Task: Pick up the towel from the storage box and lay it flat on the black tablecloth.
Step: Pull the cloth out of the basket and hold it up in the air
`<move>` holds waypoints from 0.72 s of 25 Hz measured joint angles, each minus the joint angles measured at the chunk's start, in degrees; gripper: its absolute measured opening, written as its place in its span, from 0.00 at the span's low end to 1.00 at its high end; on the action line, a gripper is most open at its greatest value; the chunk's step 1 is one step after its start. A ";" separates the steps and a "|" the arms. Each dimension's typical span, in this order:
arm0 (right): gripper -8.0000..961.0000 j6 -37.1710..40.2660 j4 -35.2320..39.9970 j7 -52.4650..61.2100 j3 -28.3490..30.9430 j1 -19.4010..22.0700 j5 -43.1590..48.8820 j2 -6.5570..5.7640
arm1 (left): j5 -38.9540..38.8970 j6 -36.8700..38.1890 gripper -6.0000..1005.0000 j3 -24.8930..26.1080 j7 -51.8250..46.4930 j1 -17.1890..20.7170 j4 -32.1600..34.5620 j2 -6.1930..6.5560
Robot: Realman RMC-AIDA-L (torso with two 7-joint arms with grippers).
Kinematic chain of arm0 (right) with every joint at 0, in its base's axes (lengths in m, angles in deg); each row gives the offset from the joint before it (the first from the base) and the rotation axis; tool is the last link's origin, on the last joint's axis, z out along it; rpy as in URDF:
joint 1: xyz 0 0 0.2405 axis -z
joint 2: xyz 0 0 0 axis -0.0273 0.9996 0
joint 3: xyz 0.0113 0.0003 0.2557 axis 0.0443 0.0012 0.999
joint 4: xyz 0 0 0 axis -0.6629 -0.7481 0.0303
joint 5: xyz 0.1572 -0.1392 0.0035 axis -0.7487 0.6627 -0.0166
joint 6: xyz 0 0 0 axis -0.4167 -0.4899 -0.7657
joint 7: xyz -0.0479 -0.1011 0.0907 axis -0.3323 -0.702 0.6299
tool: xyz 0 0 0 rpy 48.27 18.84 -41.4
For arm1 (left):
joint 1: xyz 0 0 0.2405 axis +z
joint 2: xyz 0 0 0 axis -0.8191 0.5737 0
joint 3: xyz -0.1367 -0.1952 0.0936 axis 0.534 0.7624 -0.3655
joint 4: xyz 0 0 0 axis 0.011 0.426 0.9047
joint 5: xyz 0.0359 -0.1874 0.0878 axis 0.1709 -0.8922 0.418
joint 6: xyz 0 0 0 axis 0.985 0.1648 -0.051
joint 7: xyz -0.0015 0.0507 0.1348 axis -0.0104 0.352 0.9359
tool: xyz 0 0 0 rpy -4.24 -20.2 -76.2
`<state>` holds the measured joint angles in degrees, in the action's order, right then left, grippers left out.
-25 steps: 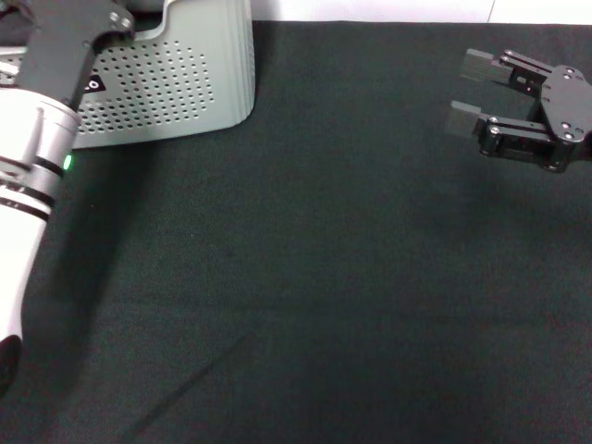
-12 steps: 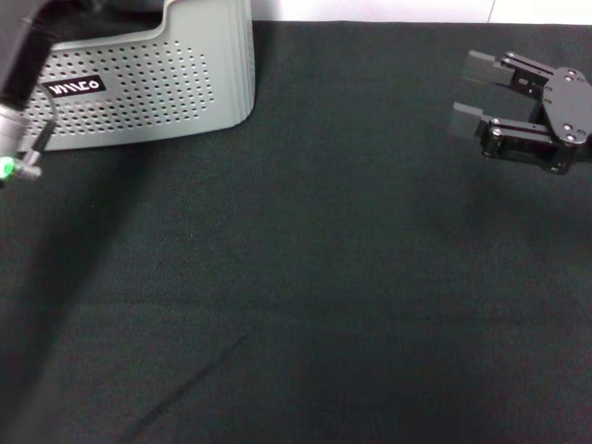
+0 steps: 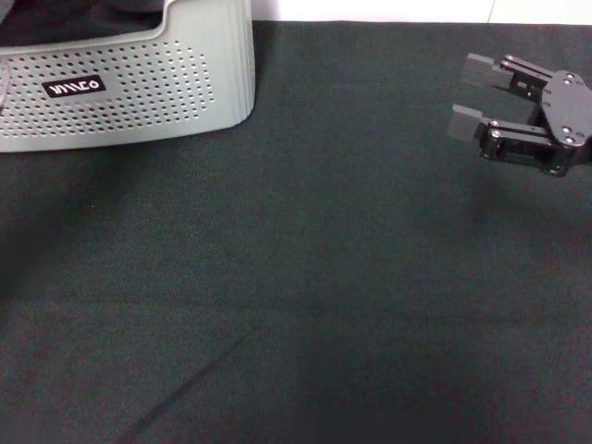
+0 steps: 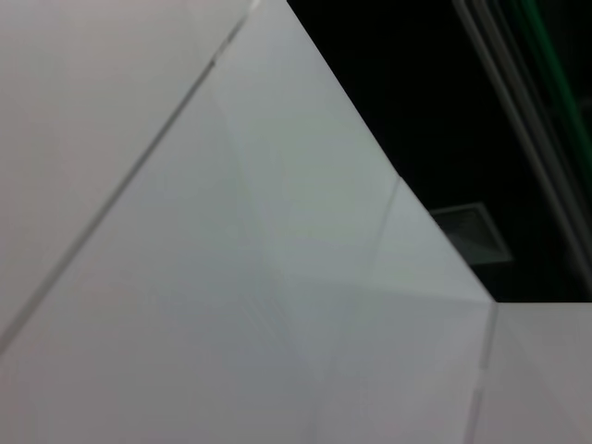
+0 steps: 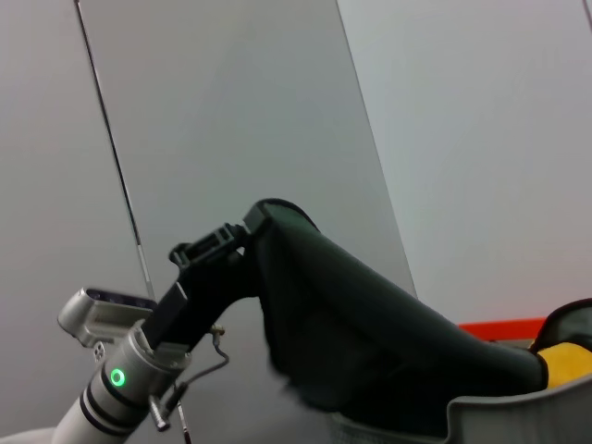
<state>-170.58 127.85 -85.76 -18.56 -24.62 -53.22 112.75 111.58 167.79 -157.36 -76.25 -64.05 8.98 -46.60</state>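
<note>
The left gripper (image 5: 242, 242) is clamped on the towel (image 5: 370, 324), lifted above the storage box (image 3: 129, 83); the right gripper (image 3: 474, 97) hovers open over the black tablecloth (image 3: 305, 296); laying flat remains.

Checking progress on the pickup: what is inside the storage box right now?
The left gripper is lifting the towel out; its lower end is still inside the storage box. The box wall hides the bottom.
</note>
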 joint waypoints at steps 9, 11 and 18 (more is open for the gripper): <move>0.91 -0.14 -0.49 -0.03 0.00 0.00 -0.02 0.02 | 11.27 4.61 0.02 7.11 -19.31 -0.31 8.60 -0.01; 0.91 -0.37 -0.54 -0.04 0.00 0.00 -0.07 0.02 | 11.74 5.47 0.02 7.73 -20.59 -0.09 9.77 0.00; 0.91 -0.69 -0.59 -0.07 0.00 0.00 -0.10 0.02 | 11.99 10.90 0.02 10.13 -24.85 -0.31 10.89 0.00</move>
<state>-171.27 127.27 -85.83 -18.56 -24.63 -53.32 112.78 123.58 178.69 -147.23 -101.10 -64.36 19.87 -46.59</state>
